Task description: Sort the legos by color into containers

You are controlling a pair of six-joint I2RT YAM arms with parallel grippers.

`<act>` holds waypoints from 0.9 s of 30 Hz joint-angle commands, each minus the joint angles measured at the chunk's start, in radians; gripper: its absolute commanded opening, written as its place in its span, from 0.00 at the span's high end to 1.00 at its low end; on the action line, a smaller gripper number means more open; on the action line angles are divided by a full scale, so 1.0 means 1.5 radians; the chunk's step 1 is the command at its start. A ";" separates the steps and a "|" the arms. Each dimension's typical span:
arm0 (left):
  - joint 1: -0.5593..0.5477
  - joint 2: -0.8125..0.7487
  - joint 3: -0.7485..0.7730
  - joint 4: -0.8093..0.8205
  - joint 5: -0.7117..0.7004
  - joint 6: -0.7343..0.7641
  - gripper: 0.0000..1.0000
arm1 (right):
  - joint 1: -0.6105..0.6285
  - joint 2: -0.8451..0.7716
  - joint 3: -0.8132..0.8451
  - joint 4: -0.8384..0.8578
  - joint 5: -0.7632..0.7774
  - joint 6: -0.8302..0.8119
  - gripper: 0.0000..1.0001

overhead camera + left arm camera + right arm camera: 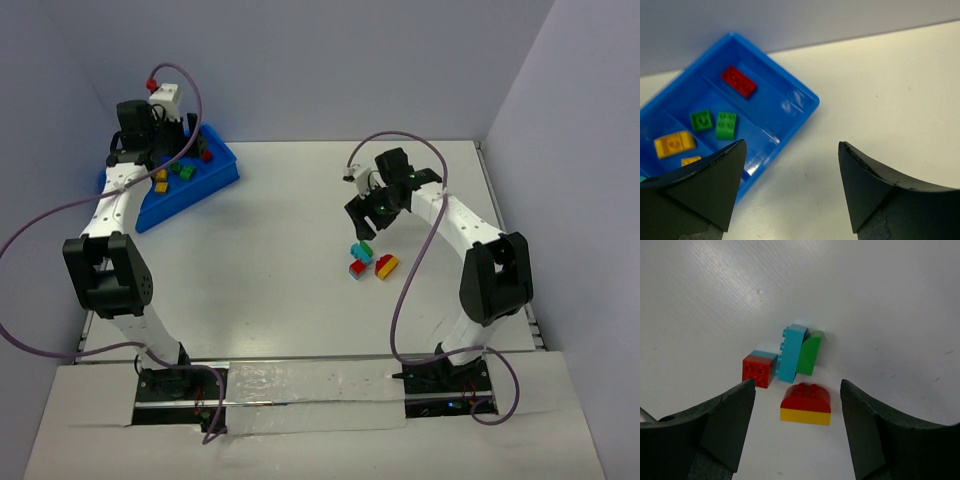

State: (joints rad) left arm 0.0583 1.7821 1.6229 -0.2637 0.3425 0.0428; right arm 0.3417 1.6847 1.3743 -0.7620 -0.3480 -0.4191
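The blue bin (222, 170) with dividers sits at the far left. In the left wrist view the bin (790, 107) holds a red brick (738, 81), two green bricks (726, 125) and yellow bricks (674, 143), each colour in its own compartment. My left gripper (158, 148) hovers over the bin, open and empty (791, 145). Loose legos lie right of centre: a teal brick (791, 354) against a green one (808, 354), a red-on-teal cube (759, 371) and a red-on-yellow piece (806, 405). My right gripper (366, 220) hangs open above them (797, 384), its jaws on either side of the red-on-yellow piece.
A white block with a small red cap (152, 80) is mounted on my left gripper, above the bin. Purple cables (405, 290) loop from both arms over the table. The side wall runs along the table's right edge.
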 commanded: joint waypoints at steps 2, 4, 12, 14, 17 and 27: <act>-0.002 -0.042 -0.019 0.007 -0.006 -0.022 0.11 | 0.016 0.016 -0.016 -0.005 0.054 0.062 0.24; -0.002 -0.048 -0.027 0.006 -0.005 -0.022 0.08 | 0.021 0.032 -0.009 -0.003 0.067 0.080 0.25; -0.004 -0.061 -0.048 -0.004 -0.005 -0.022 0.07 | 0.021 0.081 0.011 -0.015 0.048 0.108 0.32; -0.004 -0.062 -0.052 -0.003 -0.007 -0.022 0.07 | 0.021 0.089 0.014 -0.012 0.056 0.118 0.32; -0.004 -0.062 -0.054 -0.002 -0.008 -0.031 0.07 | 0.023 0.099 0.017 -0.004 0.076 0.132 0.32; -0.004 -0.051 -0.040 -0.021 0.009 -0.072 0.01 | 0.035 0.141 -0.002 0.031 0.124 0.150 0.31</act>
State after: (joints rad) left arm 0.0578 1.7344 1.5394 -0.2852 0.3378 -0.0271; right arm 0.3834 1.8794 1.3641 -0.7631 -0.1979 -0.2163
